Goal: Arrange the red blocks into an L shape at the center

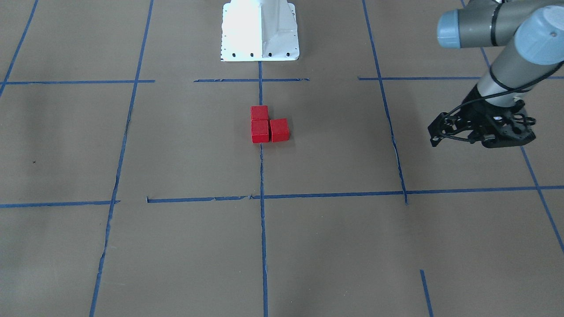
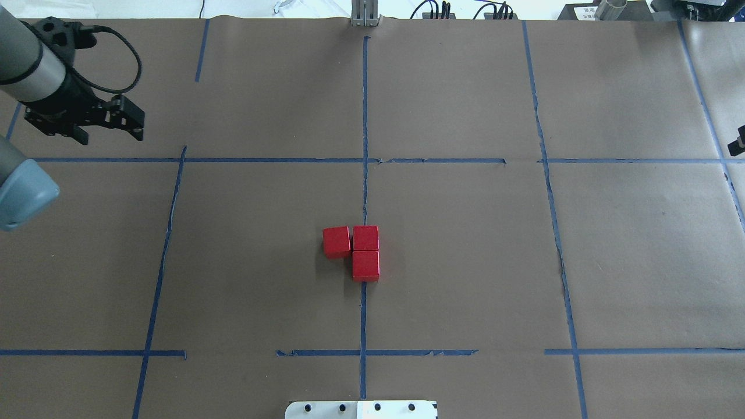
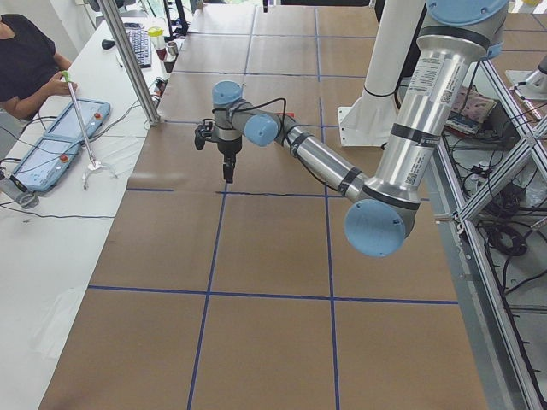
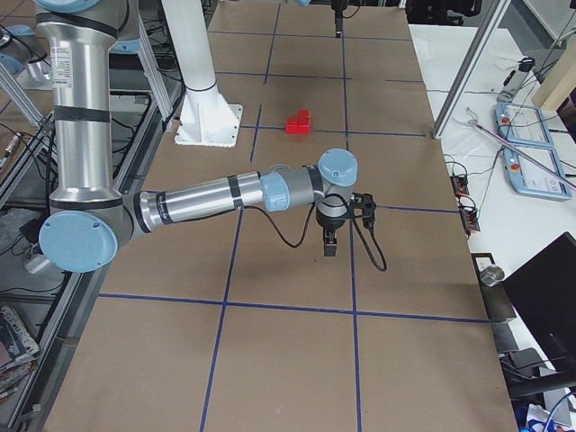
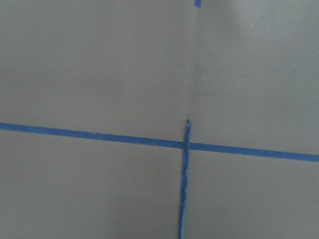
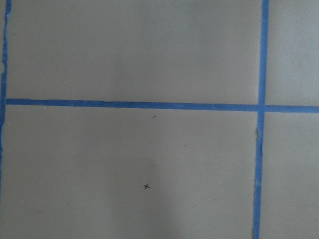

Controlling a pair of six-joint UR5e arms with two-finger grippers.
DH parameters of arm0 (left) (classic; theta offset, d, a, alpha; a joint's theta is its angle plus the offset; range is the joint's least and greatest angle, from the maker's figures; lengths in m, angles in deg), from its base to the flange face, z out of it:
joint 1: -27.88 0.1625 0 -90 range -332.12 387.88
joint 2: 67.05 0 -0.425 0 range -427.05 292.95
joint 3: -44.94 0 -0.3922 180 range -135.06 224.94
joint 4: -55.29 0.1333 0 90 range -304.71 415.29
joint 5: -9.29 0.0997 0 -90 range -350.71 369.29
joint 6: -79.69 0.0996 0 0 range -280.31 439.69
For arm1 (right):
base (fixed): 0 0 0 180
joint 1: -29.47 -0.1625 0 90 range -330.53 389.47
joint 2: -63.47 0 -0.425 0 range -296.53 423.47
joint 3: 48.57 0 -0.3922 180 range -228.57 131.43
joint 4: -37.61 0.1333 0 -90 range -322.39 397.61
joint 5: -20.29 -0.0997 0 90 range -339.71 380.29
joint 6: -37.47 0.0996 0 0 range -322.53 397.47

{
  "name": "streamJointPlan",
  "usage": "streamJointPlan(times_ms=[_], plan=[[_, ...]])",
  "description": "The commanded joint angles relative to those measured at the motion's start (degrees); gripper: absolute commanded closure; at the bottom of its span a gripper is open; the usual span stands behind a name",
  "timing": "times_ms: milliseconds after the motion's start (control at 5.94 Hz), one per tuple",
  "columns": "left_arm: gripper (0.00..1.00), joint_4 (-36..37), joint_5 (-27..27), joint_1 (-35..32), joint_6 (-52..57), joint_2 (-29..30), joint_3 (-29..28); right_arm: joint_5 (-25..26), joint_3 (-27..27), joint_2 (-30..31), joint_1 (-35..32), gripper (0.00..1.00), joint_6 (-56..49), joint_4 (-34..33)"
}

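Observation:
Three red blocks lie touching in an L on the brown paper at the center, on the vertical blue tape line [image 2: 364, 192]. In the overhead view two blocks [image 2: 365, 238] [image 2: 365, 266] sit on the line and the third [image 2: 336, 241] is to their left. They also show in the front view [image 1: 260, 131] and small in the right view [image 4: 298, 122]. My left gripper [image 2: 84, 125] hangs open and empty, far off at the table's far left [image 1: 482, 132]. My right gripper [image 4: 329, 245] hangs above the table's right end; I cannot tell if it is open or shut.
The white robot base [image 1: 260, 31] stands just behind the center. An operator [image 3: 26, 60] sits at a side table with teach pendants [image 3: 64, 141] beyond the left end. A metal post [image 3: 137, 64] stands at that corner.

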Motion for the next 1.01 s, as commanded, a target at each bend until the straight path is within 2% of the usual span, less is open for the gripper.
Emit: streamJointPlan(times_ms=[0,337,842], plan=[[0.0,0.1,-8.9,-10.3,22.6,-7.8,-1.5,-0.8,2.3,1.1,-6.7,0.0,-8.1,-0.4],[0.0,0.2,-9.1,-23.0,43.4,-10.7,-11.8,-0.8,3.4,0.7,-6.7,0.0,-8.4,-0.3],[0.0,3.2,-9.1,-25.4,43.5,-11.2,-12.9,-0.9,5.8,1.0,-6.1,0.0,-8.2,0.3]])
